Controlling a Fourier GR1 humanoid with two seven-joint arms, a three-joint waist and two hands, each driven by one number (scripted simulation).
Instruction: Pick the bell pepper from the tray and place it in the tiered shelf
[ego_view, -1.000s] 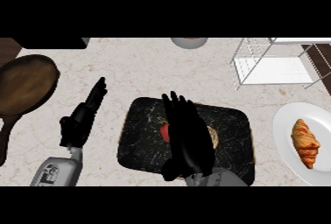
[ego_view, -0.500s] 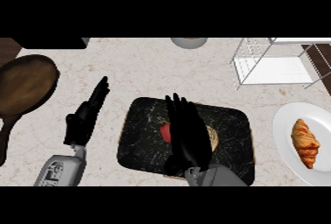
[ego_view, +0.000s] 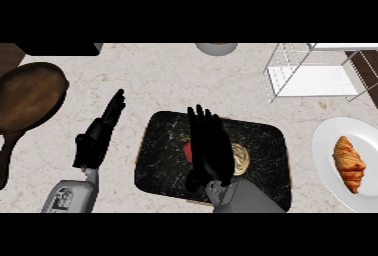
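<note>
Now the right hand (ego_view: 208, 150) lies flat above the dark tray (ego_view: 255, 165), fingers straight and pointing to twelve o'clock, holding nothing. The red bell pepper (ego_view: 187, 149) sits in the tray, showing only at the hand's nine o'clock edge, with a pale round thing (ego_view: 240, 159) at three o'clock. The left hand (ego_view: 96, 142) rests open on the desk (ego_view: 184, 80) at the tray's nine o'clock. The tiered shelf (ego_view: 314, 75) stands at two o'clock, a croissant (ego_view: 348, 164) on a plate (ego_view: 328, 145) below it.
</note>
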